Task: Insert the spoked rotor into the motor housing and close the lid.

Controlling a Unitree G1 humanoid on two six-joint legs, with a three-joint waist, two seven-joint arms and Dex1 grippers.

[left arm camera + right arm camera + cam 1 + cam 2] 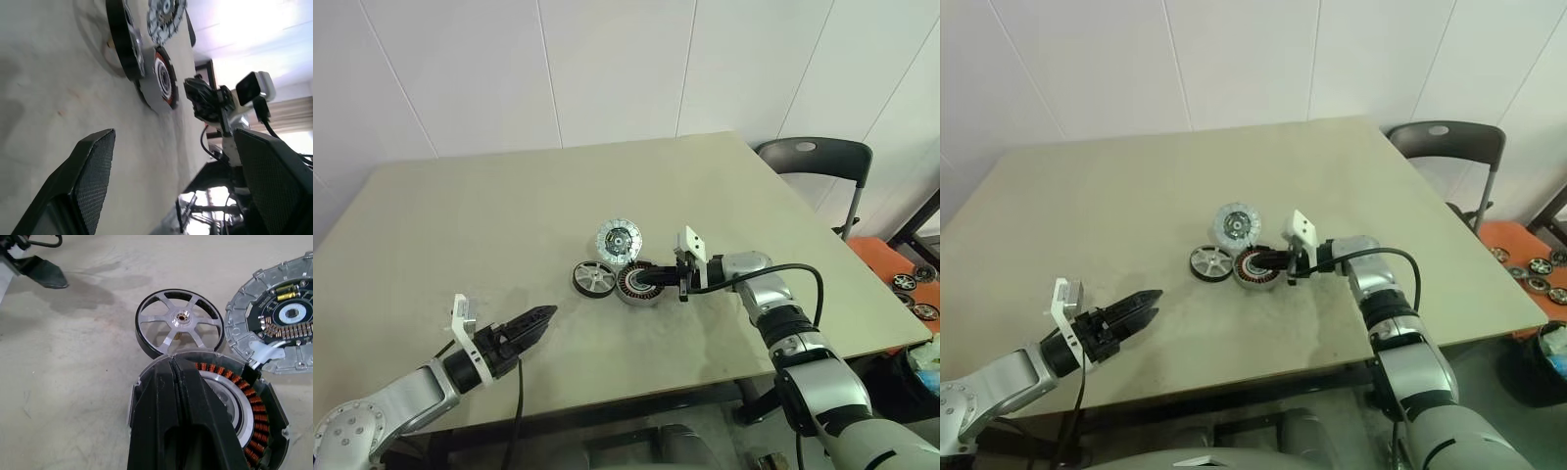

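Note:
The spoked rotor (593,278), a silver wheel with a dark rim, lies flat on the table. Right beside it is the motor housing (632,285), its copper windings (254,416) showing. The lid (620,238) lies just behind them, its inner side with circuit parts facing up. My right gripper (653,283) is shut with nothing between its fingers, which lie across the top of the housing and point at the rotor (180,320). My left gripper (540,321) is open and empty. It hovers near the table's front, well short of the parts and pointing toward them.
The tan table (509,215) has bare surface all around the three parts. A dark chair (818,157) stands past the table's back right corner. An orange surface (911,279) with small wheels sits to the right, beyond the table edge.

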